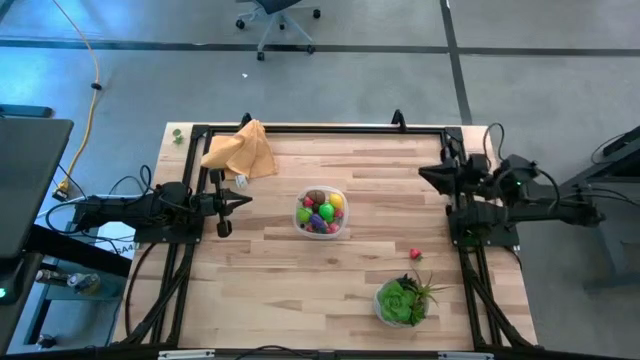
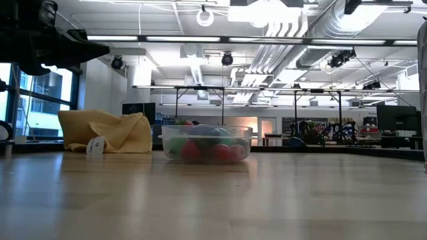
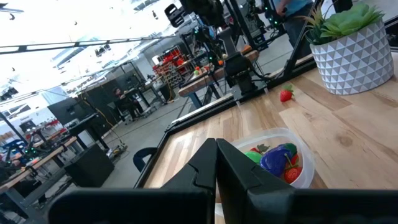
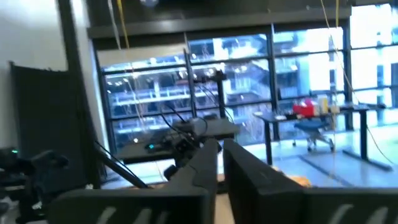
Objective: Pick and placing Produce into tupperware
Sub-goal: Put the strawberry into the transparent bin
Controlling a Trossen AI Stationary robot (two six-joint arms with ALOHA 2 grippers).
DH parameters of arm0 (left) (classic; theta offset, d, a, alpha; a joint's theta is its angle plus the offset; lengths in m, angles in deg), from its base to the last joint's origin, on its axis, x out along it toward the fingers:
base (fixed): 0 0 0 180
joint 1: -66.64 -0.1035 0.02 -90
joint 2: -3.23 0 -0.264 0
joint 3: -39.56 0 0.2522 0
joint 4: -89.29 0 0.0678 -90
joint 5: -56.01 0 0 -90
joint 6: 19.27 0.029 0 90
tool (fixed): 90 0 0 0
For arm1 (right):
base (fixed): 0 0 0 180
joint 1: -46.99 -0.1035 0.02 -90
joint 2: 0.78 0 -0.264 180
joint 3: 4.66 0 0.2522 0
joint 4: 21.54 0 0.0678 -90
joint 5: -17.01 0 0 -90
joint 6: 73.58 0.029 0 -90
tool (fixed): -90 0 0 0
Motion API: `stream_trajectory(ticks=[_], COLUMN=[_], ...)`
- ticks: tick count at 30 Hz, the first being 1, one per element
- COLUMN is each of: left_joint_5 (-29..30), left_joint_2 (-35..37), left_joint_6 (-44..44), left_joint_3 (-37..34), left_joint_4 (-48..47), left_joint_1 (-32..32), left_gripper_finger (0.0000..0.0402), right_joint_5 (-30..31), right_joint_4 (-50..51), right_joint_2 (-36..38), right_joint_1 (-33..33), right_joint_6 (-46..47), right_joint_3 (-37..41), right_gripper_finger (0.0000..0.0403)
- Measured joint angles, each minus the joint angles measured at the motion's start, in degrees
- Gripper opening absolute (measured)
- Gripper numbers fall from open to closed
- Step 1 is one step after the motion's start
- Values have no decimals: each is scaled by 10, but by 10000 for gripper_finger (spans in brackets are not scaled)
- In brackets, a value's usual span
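Seen closest in the left wrist view, the left gripper is held w/ fingers pressed together, nothing gripped; it is parked at the table's left edge, tip aimed at the tupperware. The tupperware is set near table centre, filled w/ produce in red, green, yellow, purple. One red berry is left on the bare wood, between tupperware and potted plant. The right gripper is raised at the right edge, fingers nearly closed, empty. An orange-tan cloth is bunched at the far left corner.
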Motion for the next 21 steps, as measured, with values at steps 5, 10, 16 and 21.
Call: stream_trajectory(ticks=[5, 10, 16, 21], left_joint_5=[0, 0, 0, 0], left_joint_2=[0, 0, 0, 0], left_joint_6=[0, 0, 0, 0], left_joint_3=[0, 0, 0, 0], left_joint_4=[0, 0, 0, 0], left_joint_1=[0, 0, 0, 0], left_gripper_finger=[1, 1, 1, 1], right_joint_5=[38, 72, 78, 91], right_joint_4=[7, 12, 18, 15], right_joint_2=[61, 128, 186, 209], right_joint_1=[-30, -40, -41, -41], right_joint_6=[-38, -48, -18, 7], right_joint_3=[22, 52, 94, 133], right_gripper_finger=[6, 2, 0, 0])
